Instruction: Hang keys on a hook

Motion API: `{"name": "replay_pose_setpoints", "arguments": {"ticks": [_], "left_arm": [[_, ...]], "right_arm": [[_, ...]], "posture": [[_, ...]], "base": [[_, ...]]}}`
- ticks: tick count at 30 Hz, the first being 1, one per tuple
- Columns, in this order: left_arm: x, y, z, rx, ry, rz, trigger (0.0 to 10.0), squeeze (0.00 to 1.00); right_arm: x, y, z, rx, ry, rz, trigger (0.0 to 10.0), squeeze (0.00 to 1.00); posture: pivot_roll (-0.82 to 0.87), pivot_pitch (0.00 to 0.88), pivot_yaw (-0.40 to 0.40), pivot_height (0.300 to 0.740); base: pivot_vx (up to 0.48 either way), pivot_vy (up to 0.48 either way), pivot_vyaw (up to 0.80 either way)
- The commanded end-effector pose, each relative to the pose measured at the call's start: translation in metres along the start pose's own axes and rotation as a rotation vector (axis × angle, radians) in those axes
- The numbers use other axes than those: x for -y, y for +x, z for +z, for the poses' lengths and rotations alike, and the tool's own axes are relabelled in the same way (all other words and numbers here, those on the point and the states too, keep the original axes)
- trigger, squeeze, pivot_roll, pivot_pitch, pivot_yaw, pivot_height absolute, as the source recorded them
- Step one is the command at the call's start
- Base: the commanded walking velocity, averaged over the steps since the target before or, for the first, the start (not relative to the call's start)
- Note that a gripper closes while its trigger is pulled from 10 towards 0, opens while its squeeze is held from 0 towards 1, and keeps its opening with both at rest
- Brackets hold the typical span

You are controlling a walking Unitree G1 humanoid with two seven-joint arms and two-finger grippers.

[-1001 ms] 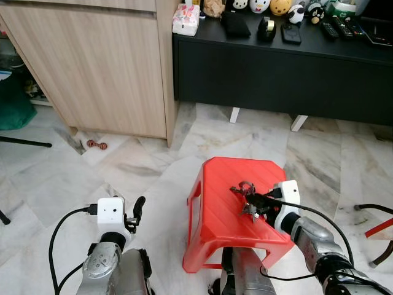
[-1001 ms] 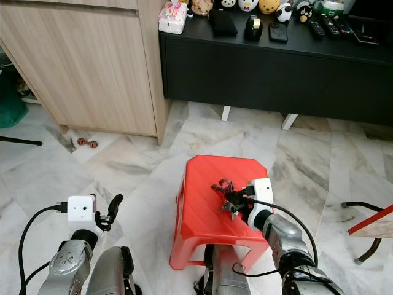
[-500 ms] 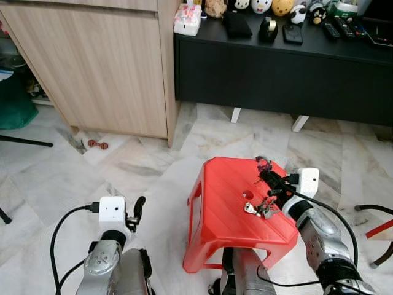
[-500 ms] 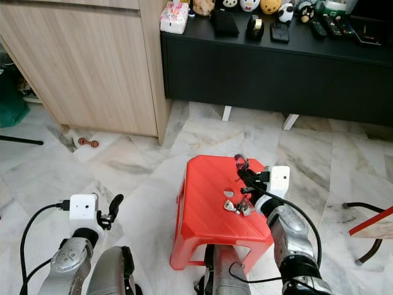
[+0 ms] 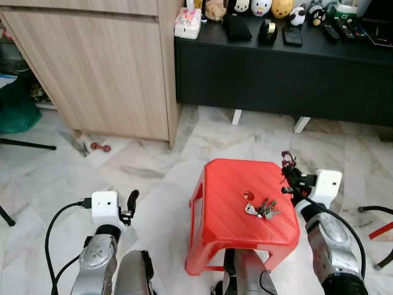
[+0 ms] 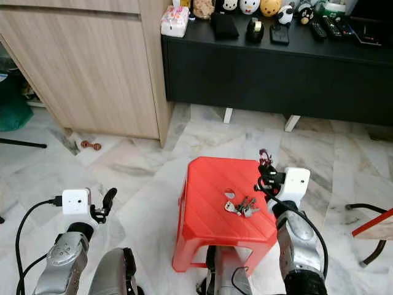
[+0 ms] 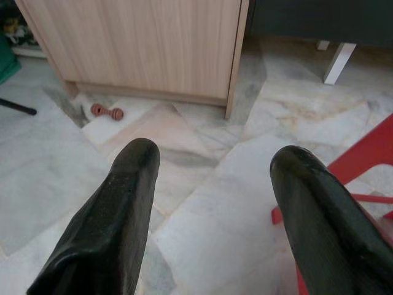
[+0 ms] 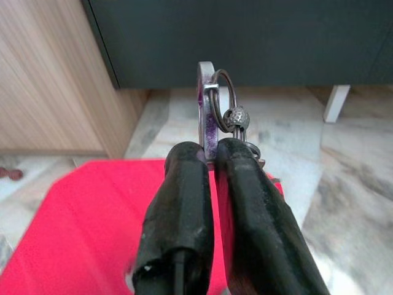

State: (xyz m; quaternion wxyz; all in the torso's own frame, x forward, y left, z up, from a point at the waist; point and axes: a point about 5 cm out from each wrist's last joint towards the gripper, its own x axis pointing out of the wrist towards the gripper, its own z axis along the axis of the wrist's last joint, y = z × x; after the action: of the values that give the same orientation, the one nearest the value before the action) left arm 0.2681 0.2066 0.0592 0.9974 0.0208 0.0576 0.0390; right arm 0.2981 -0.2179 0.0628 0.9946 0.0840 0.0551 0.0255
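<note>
My right tool (image 8: 212, 157) is raised over the right edge of the red stool (image 5: 227, 203), its two black fingers (image 8: 181, 209) pinched together on a purple-tinged metal clip with a ring (image 8: 216, 98) and small bead that stick up past the fingertips. A bunch of keys (image 5: 263, 209) lies flat on the stool's top, just beside the small hole at its middle and apart from my right tool. My left tool (image 7: 212, 203) hangs low over the marble floor (image 5: 141, 166) left of the stool, fingers spread wide with nothing between them. Ahead stand a wooden cabinet (image 5: 98, 67) and a black sideboard (image 5: 276, 74).
</note>
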Motion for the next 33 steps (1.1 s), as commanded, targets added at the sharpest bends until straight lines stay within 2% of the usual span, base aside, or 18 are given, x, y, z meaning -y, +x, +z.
{"name": "replay_pose_setpoints", "arguments": {"ticks": [1,10,25,33], "left_arm": [[-0.001,-0.001,-0.004,-0.009,-0.003,-0.003,10.0,0.0],[-0.002,0.001,-0.003,0.005,-0.007,-0.001,10.0,0.0],[-0.002,0.002,-0.005,0.008,-0.007,-0.011,10.0,0.0],[-0.001,0.003,-0.007,0.006,-0.001,-0.019,10.0,0.0]], "right_arm": [[0.002,0.0,0.005,0.02,-0.011,-0.017,10.0,0.0],[0.002,0.002,0.011,0.037,-0.014,-0.037,10.0,0.0],[0.004,-0.001,0.003,0.011,-0.006,-0.061,10.0,0.0],[0.008,-0.003,-0.004,-0.018,-0.003,-0.104,10.0,0.0]], "posture": [[-0.08,0.094,-0.069,0.598],[-0.08,0.078,-0.07,0.638],[-0.08,0.053,-0.068,0.733],[-0.08,0.032,-0.068,0.74]], "base": [[0.0,0.0,0.0],[0.0,0.0,0.0],[0.0,0.0,0.0],[0.0,0.0,0.0]]}}
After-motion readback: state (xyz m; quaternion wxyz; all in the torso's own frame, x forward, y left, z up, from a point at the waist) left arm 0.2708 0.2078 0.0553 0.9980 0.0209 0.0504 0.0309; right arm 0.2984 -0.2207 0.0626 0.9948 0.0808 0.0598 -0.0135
